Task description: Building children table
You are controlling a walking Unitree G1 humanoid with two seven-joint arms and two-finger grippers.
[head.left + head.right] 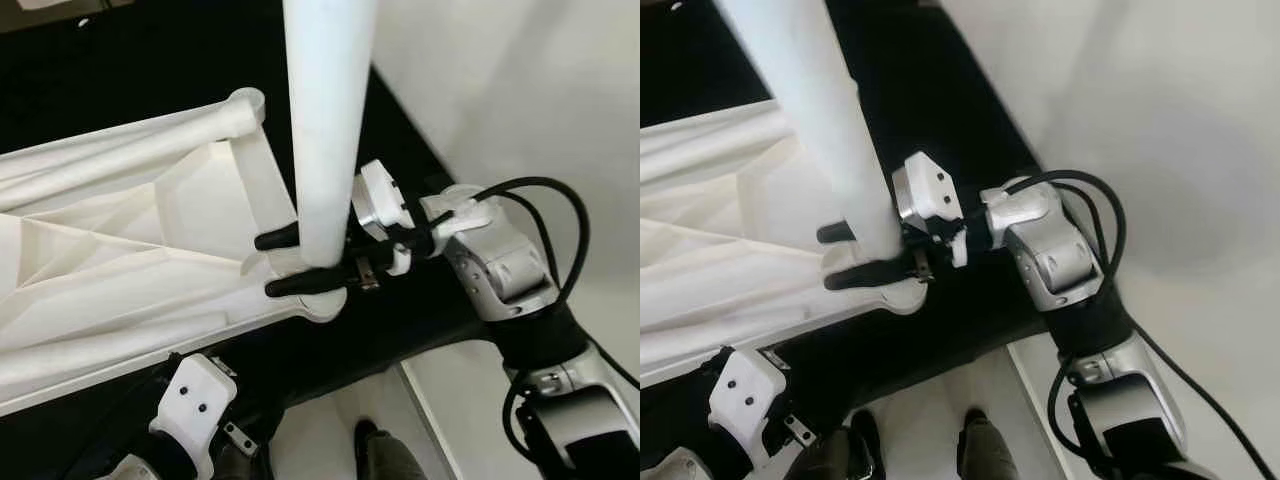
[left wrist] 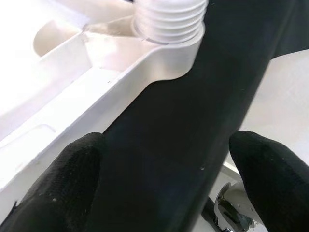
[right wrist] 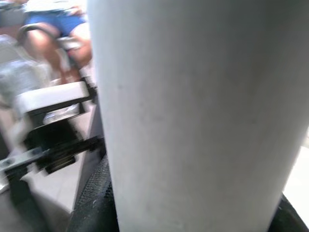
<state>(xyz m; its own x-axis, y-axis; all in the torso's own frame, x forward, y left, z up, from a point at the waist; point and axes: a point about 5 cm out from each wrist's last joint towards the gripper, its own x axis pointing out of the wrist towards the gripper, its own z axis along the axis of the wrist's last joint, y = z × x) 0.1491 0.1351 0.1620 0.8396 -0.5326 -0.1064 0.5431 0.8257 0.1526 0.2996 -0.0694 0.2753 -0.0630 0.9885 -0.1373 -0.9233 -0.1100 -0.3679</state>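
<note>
Right end effector [image 1: 300, 262] reaching in from 3 o'clock, wrist bent, black fingers pinching the white table leg [image 1: 325, 120] low down, where it stands upright in the corner socket of the upturned white tabletop [image 1: 130, 250] on the black desk [image 1: 400, 330]. Left end effector [image 2: 164, 183] at 7 o'clock — fingers spread, just beside the threaded socket [image 2: 169, 21]. Leg's top cut off; thread joint hidden — unclear how far seated.
</note>
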